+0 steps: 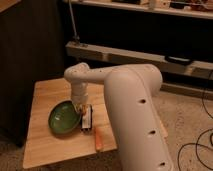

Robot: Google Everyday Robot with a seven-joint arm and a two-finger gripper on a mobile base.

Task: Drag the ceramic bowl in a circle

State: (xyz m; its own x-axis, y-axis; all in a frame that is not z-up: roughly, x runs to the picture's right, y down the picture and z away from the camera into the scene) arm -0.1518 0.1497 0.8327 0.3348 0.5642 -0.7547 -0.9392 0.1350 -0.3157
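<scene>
The ceramic bowl is glossy green with a paler rim and sits on the wooden table, left of centre. It looks tilted towards the camera. My gripper reaches down from the white arm and sits at the bowl's right rim. The arm's wrist hides the contact point.
A white-topped box with black sides lies just right of the bowl, close to the gripper. An orange carrot-like object lies near the table's front edge. A dark cabinet stands to the left. A low shelf unit runs behind. Cables lie on the floor at right.
</scene>
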